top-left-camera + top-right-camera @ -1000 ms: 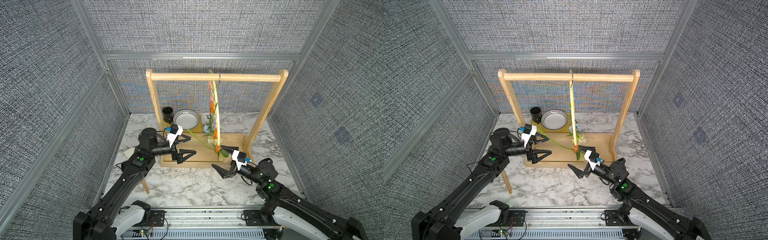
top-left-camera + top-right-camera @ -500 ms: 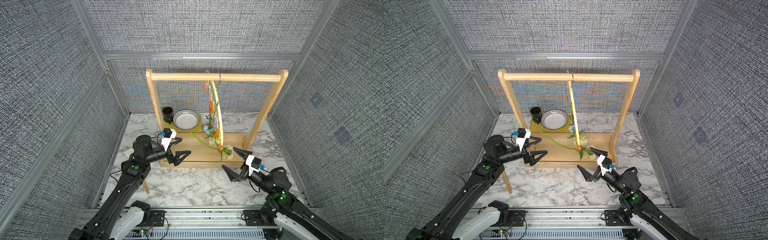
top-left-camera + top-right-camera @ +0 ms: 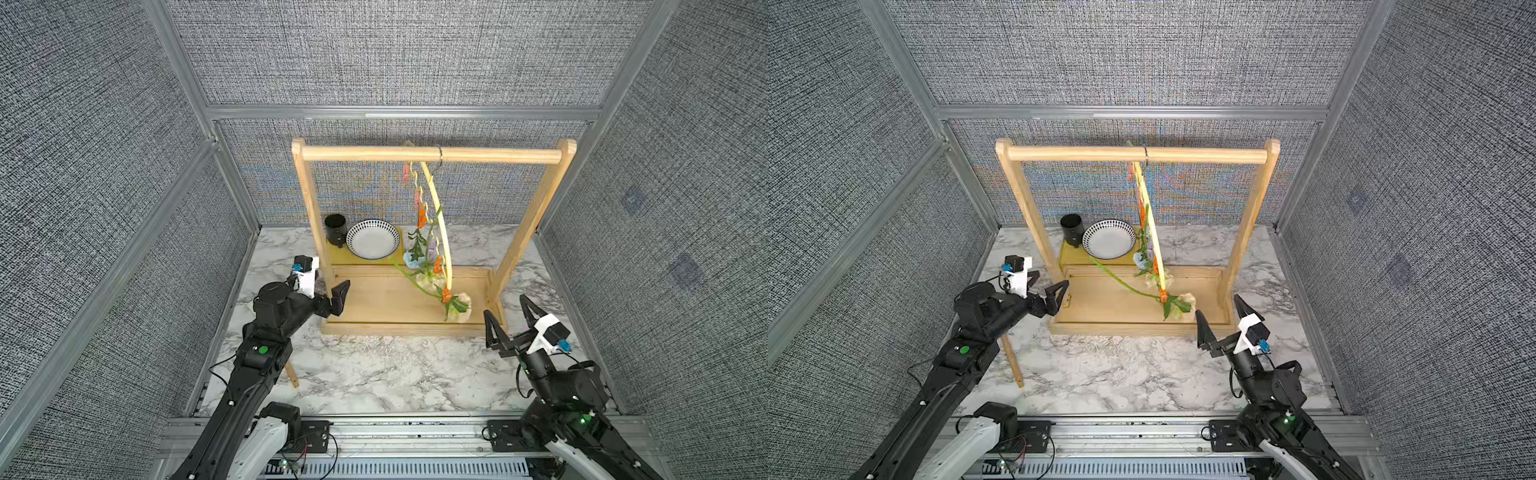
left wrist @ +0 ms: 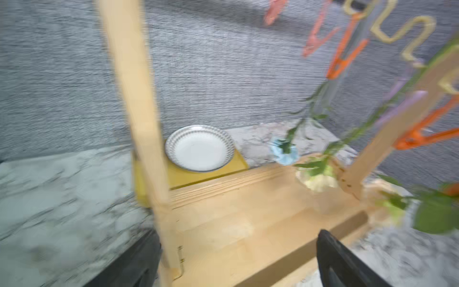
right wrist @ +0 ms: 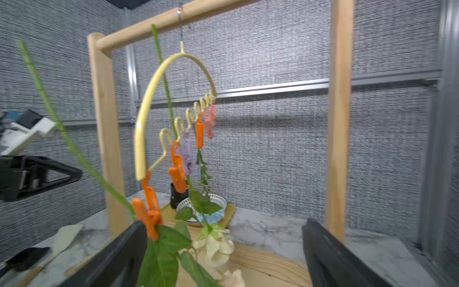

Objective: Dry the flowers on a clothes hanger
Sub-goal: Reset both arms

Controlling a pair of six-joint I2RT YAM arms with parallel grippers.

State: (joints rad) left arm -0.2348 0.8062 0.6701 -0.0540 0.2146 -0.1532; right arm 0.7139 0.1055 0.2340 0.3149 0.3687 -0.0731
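A pale yellow curved hanger (image 5: 139, 154) with a wavy lower bar hangs by its metal hook from a light wooden rack's (image 3: 374, 153) top rail, far centre. Three artificial flowers (image 5: 218, 248), two cream roses and one light blue bloom, dangle head-down from its orange and purple clips (image 5: 177, 171). Both top views show it nearly edge-on with clips overlapping, and the black cup's (image 3: 334, 232) inside, beside a white dot-rimmed bowl (image 3: 352, 239), is too dark to read. The left gripper (image 3: 328, 291), by the rack's near left post, and the right gripper (image 3: 507, 316), by its near right corner, are spread wide, holding nothing.

Top views are looking steeply down, sharing the whole white marble tabletop (image 3: 374, 374); wrist cameras are peering low and close at the pale wooden rack (image 4: 131, 99).
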